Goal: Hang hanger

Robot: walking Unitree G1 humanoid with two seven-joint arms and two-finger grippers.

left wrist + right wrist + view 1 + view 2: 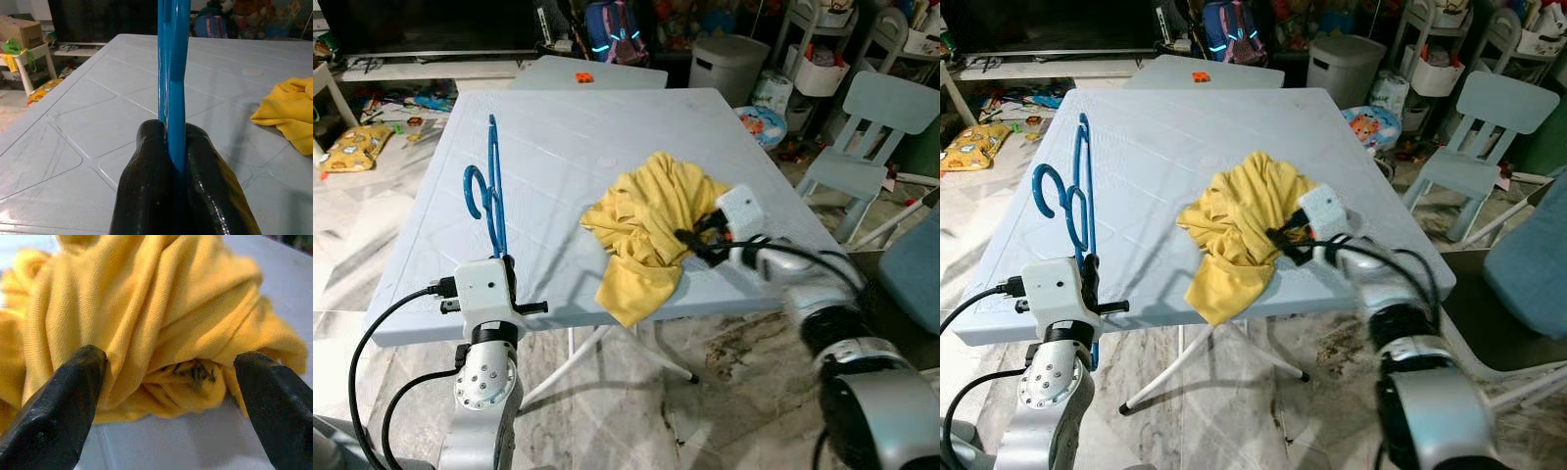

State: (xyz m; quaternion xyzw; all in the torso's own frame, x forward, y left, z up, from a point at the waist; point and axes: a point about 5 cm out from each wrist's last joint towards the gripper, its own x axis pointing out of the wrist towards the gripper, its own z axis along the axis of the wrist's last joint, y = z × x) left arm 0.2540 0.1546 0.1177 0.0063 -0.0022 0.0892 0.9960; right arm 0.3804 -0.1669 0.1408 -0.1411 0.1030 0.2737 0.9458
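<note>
- The left gripper [505, 264] sits at the near-left edge of the table [607, 117], its two black fingers [146, 186] pressed together on the lower end of the blue hanger [492, 191].
- The hanger stands up from that pinch over the left part of the table. Its long axis runs upward from the fingers, leaning slightly. The hook curls out toward the table's left edge, about midway along the length.
- In the left wrist view the blue bar rises straight out from between the fingertips, so the grip looks centred on the bar.
- The yellow garment [651, 230] lies crumpled right of the table's middle, with one corner drooping over the near edge. It is well apart from the hanger, and bare table lies between them.
- The right gripper [697, 242] is at the garment's right side, near the table's near-right corner. Its fingers [54, 416] are spread wide and straddle a bunched fold without yet closing on it.
- The right arm is plainly the nearer one to the cloth. The hanger lies to the left of the cloth, so I judge the coming move depends on closing that gap across the table.
</note>
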